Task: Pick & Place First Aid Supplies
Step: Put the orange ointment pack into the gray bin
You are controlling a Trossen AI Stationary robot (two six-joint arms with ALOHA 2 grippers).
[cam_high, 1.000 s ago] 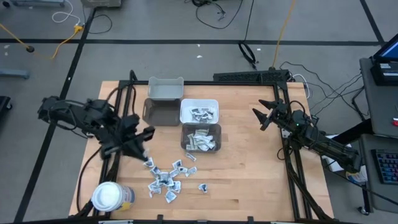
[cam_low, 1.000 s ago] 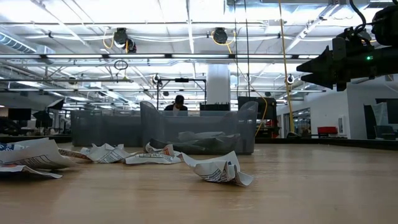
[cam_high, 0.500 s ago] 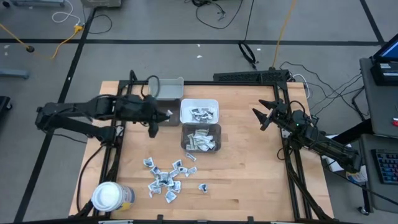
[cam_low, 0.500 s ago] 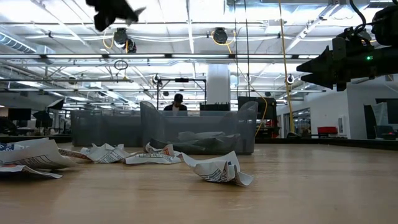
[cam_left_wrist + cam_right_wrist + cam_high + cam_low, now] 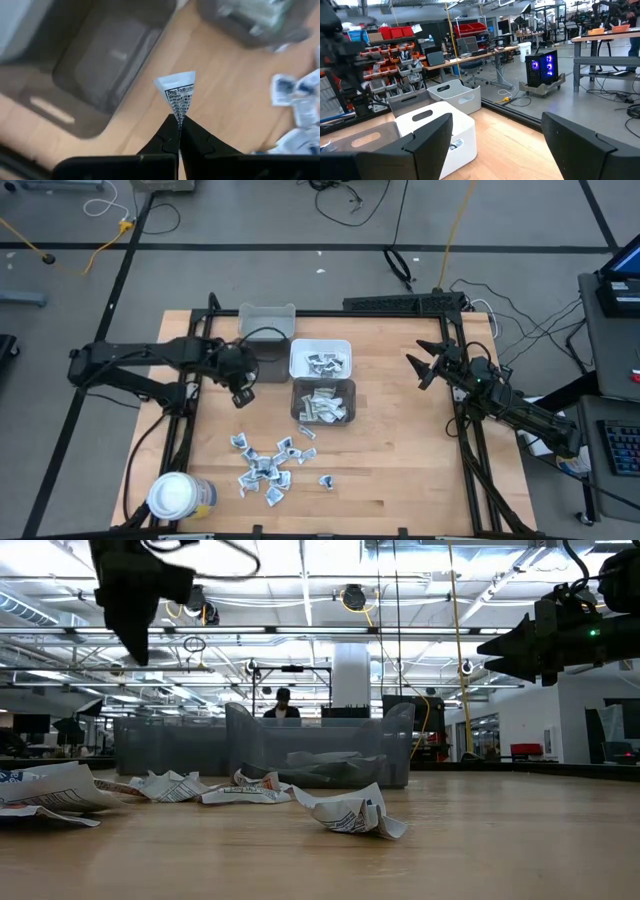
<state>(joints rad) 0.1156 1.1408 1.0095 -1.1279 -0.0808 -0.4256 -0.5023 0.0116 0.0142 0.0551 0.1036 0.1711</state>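
I am two dark arms, matte black from base to tip, built of jointed segments with black cables looped along them. My left claw (image 5: 178, 131) ends in two black wedge-shaped fingers that taper to thin points. My right claw (image 5: 492, 137) has broad, flat black fingers with angular, bevelled edges. Near my right wrist a small green light glows on the housing.

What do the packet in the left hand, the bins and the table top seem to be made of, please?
Packet, pinched in the shut left hand: probably thin paper or foil-backed paper, matte white with dark print and a creased, folded shape. Grey bin: likely moulded plastic, smooth, with rounded corners and a slot handle. White bin: the same look, slightly glossy. Table: light wood, with visible grain and plank seams.
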